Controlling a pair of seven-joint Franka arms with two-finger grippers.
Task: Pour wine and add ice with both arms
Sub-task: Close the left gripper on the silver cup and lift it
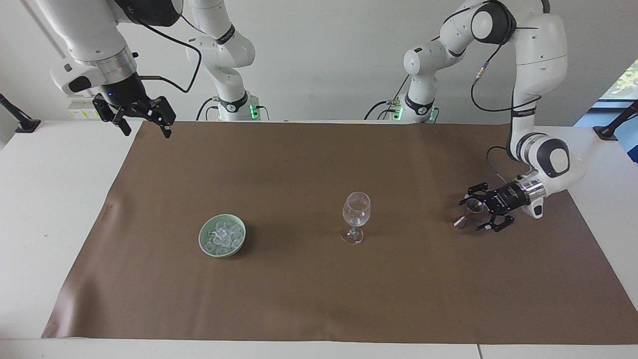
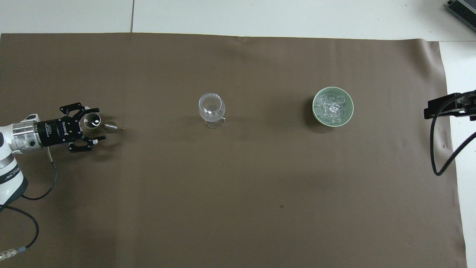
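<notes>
At the left arm's end of the brown mat [image 1: 319, 299], the left gripper [image 1: 473, 214] lies low and level, its jaws spread wide to either side of a small metal jigger [image 1: 468, 211]; whether a finger touches it cannot be told. In the overhead view the left gripper [image 2: 97, 124] points toward three o'clock, with the jigger [image 2: 93, 120] standing between its fingertips and the jigger's lower cone leaning toward four o'clock. Near the mat's middle stands an upright, clear wine glass [image 1: 356, 215], well apart from the jigger. Seen from overhead, the wine glass [image 2: 212, 109] has the pale green bowl [image 2: 315, 111] at its three o'clock, toward the right arm's end. The ice [image 1: 222, 235] lies heaped in that bowl [image 1: 205, 246], clear chunks filling it nearly to the rim. The right arm waits with the right gripper [image 1: 145, 128] raised, fingers spread and holding nothing, over the mat's side edge at the bowl's end.
</notes>
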